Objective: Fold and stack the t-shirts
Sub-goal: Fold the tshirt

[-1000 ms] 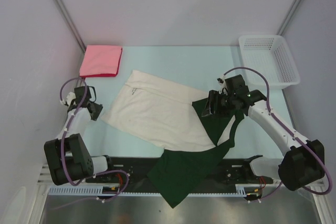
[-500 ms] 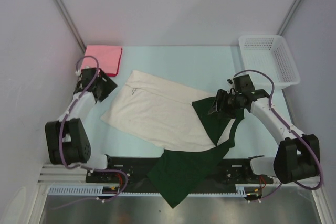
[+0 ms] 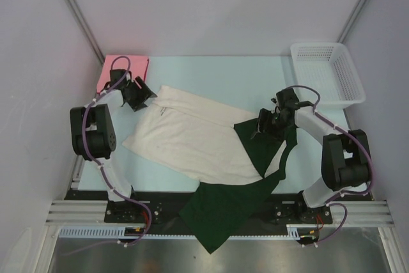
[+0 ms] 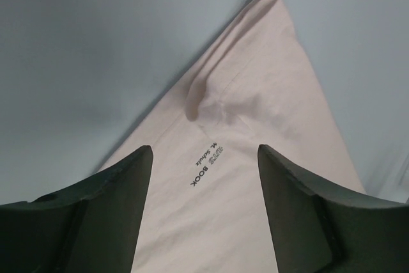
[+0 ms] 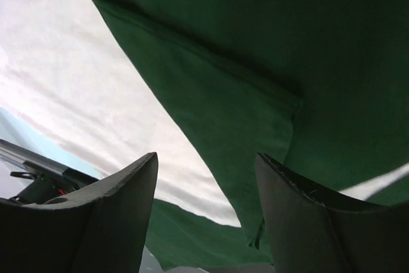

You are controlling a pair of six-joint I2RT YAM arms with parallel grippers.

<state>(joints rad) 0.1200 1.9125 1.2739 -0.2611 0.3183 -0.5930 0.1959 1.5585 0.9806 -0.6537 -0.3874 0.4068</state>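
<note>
- The cream-and-dark-green shirt (image 3: 192,135) lies spread out in the middle of the pale blue table (image 3: 223,78), turned at a slant.
- Its cream body runs from the far left toward the near right. A dark green part hangs over the near edge of the table, between the two arm bases.
- The pink-red shirt (image 3: 137,65) lies folded square in the far left corner of the table. The left arm partly covers it, and it is just beside the far corner of the cream cloth.
- The left gripper (image 3: 142,97) is over this far left corner of the cream shirt. In the left wrist view its two dark fingers (image 4: 108,202) stand well apart, with nothing pinched between them.
- Between these fingers the cream cloth shows a small raised fold and small black lettering (image 4: 208,164) that includes the word "BOOK".
- The right gripper (image 3: 261,126) is over the dark green sleeve (image 5: 223,113) at the right side of the shirt. Its fingers (image 5: 108,215) are also spread wide, and the cloth lies below them, not pinched.
- In the right wrist view the hem of the sleeve crosses between the fingers, with cream cloth to the left of it.
- A white mesh basket (image 3: 319,49) stands in the far right corner, well apart from the pink-red shirt.
</note>
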